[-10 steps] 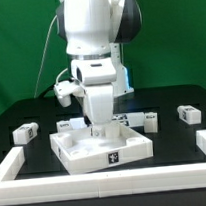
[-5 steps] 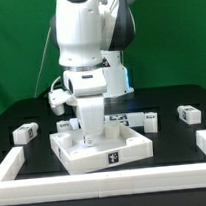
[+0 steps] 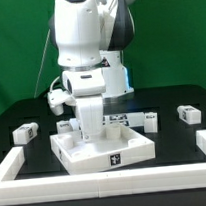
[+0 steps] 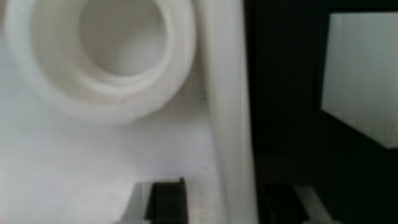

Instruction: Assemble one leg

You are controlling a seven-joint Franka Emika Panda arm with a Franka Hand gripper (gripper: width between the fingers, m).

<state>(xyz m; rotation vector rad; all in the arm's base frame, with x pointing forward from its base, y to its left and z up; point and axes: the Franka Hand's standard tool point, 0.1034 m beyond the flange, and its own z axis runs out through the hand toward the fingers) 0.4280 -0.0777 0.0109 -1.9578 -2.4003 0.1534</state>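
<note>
Gripper (image 3: 89, 134) sits low on the square piece (image 3: 120, 155), jaws astride its rim; we cannot tell whether they pinch it. The leg (image 3: 65, 125) lies loose just beside that piece. We judge it best to steady the piece, then bring the leg upright to the socket (image 4: 103, 50).

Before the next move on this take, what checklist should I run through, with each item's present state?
1. Hand low over the large square piece: ok.
2. Loose leg in sight on the table: ok.
3. Leg in the hand: not ok; wrist view shows only that piece's rim between the fingers.
4. Round socket unoccupied: ok.
5. Hand open or shut: cannot tell.
</note>
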